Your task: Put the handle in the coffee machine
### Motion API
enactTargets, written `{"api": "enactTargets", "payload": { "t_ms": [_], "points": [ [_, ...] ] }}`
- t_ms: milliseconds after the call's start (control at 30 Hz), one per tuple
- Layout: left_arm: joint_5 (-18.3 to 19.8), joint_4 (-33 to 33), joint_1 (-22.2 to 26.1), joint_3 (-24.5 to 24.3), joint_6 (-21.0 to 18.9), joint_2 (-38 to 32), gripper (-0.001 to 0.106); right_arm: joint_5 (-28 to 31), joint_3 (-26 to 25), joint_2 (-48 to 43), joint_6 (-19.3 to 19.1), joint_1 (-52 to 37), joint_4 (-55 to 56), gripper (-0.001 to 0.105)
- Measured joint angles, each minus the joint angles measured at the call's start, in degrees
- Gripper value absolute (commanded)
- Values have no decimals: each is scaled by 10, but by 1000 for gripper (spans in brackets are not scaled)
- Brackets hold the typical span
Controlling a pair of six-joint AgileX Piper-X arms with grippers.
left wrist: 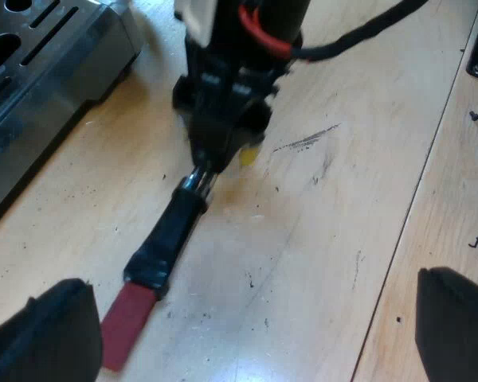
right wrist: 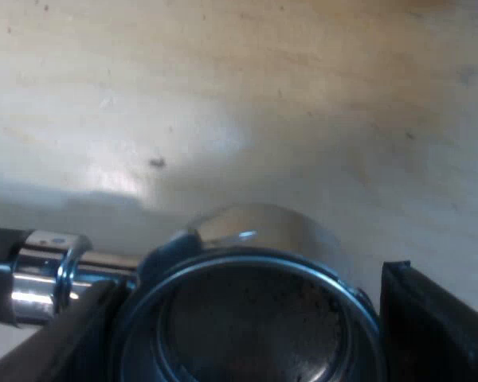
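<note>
Pale wood is the table [left wrist: 342, 199], with small dark specks on it, and the coffee machine [left wrist: 40, 72] stands at its edge. On the wood lies the holder [left wrist: 171, 239], not yet in the machine, with its red end [left wrist: 127, 322] pointing away from the metal part.

I judge it to be heavy at the metal end, stiff, and smooth enough to slip. A hold on the round basket [right wrist: 247, 318] looks firm, but then the long handle may swing down when it is lifted.

That is where the right gripper [right wrist: 247, 326] has it: the fingers [right wrist: 430, 318] sit against the rim on both sides, closed on it as far as I can see. The left gripper [left wrist: 251, 330] hangs wide open near the red end and holds nothing.

Inside, the basket is dark and looks nearly empty, with only traces of coffee.
</note>
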Motion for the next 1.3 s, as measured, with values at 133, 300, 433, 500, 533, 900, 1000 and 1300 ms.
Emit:
{"api": "enactTargets", "payload": {
  "t_ms": [133, 300, 433, 500, 533, 900, 1000, 1300],
  "points": [
    [0, 0, 0, 0, 43, 0, 82, 3, -3, -37, -12, 0, 31, 0],
    [8, 1, 0, 0, 86, 0, 82, 0, -27, -64, -38, 0, 72, 0],
    [18, 8, 0, 0, 128, 0, 82, 3, -63, -73, -65, 0, 115, 0],
    [19, 8, 0, 0, 142, 0, 82, 3, -78, -73, -76, 0, 132, 0],
    [19, 8, 0, 0, 149, 0, 82, 3, -85, -73, -81, 0, 140, 0],
    [19, 8, 0, 0, 161, 0, 82, 3, -118, -73, -109, 0, 192, 0],
    [19, 8, 0, 0, 160, 0, 82, 3, -118, -73, -110, 0, 205, 0],
    [19, 8, 0, 0, 160, 0, 82, 3, -118, -73, -113, 0, 212, 0]
  ]
}}
